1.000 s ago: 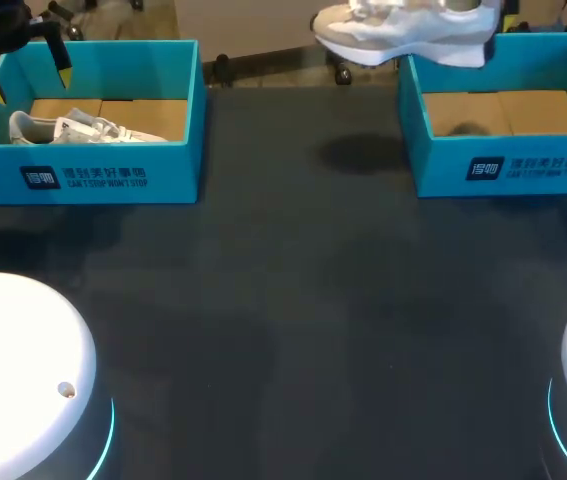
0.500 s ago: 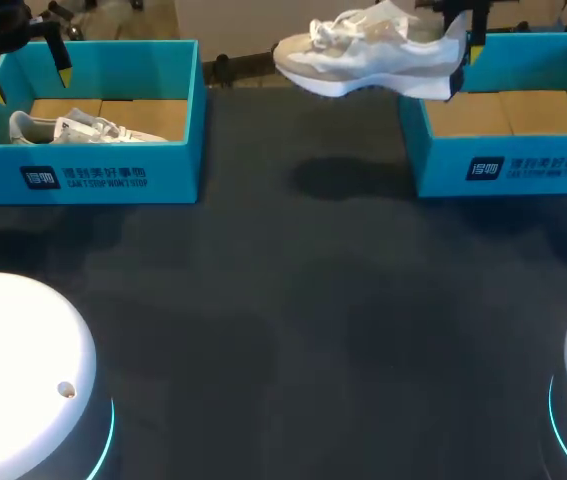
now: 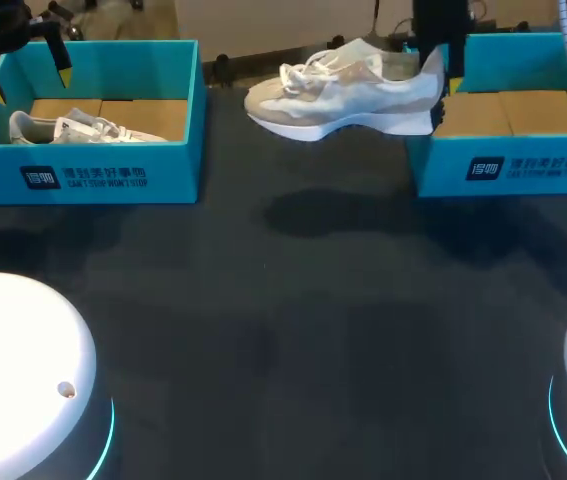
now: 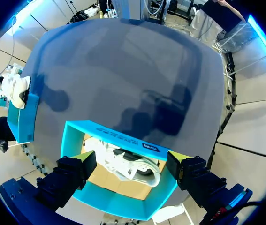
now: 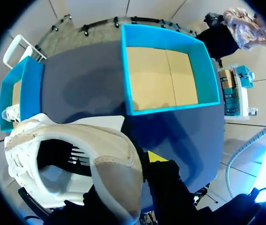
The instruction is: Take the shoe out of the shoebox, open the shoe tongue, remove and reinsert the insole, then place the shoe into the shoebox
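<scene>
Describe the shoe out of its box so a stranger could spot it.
On the dark table, find the right teal shoebox. Beside it a white and beige shoe hangs in the air, heel in the right tool; the other shoe lies inside the left shoebox.

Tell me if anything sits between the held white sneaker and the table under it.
Nothing visible does. The white and beige sneaker, gripped at its heel by the right gripper, hangs over the dark table; only its shadow lies beneath.

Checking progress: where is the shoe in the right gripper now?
Head view: the shoe hangs over the table, heel in the right gripper, just left of the empty right shoebox, toe toward the left shoebox.
</scene>
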`<state>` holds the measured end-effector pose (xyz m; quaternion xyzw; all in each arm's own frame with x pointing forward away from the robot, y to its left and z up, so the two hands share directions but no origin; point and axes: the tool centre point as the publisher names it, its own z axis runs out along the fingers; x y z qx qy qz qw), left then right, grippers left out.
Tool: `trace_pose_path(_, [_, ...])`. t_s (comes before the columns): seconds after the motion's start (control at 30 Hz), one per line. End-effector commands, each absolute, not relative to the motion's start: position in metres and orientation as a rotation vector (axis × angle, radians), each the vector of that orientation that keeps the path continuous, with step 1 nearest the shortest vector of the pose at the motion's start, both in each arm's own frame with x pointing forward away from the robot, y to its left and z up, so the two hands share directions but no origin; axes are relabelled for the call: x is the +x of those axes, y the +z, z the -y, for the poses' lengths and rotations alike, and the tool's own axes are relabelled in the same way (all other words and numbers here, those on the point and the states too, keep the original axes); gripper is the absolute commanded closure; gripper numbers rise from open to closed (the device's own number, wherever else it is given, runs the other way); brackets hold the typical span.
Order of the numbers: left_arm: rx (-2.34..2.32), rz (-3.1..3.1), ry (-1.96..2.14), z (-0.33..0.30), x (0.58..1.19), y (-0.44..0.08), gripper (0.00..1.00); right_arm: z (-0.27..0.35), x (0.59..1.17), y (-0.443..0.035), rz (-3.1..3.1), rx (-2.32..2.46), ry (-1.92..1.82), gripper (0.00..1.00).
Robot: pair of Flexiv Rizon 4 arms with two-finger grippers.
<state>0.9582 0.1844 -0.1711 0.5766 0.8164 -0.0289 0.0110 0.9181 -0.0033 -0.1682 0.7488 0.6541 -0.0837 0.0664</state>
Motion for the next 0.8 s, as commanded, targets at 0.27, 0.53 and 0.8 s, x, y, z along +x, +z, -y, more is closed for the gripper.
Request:
trace_pose_path(0.27, [1.798,-2.545,-0.085,-0.185,0.957,-0.171,0.00,0.005,0.915,-0.168,-1.965,2.248,-0.224,1.00])
trace_pose_path(0.53, [1.798,-2.545,-0.085,-0.185,0.957,-0.171,0.00,0.005,0.915,-0.168,-1.965,2.248,-0.224,1.00])
trace_pose_path(0.8, [1.798,-2.545,-0.085,-0.185,0.957,-0.171,0.00,0.002,0.903,-0.168,-1.976,2.260,-0.191,1.00])
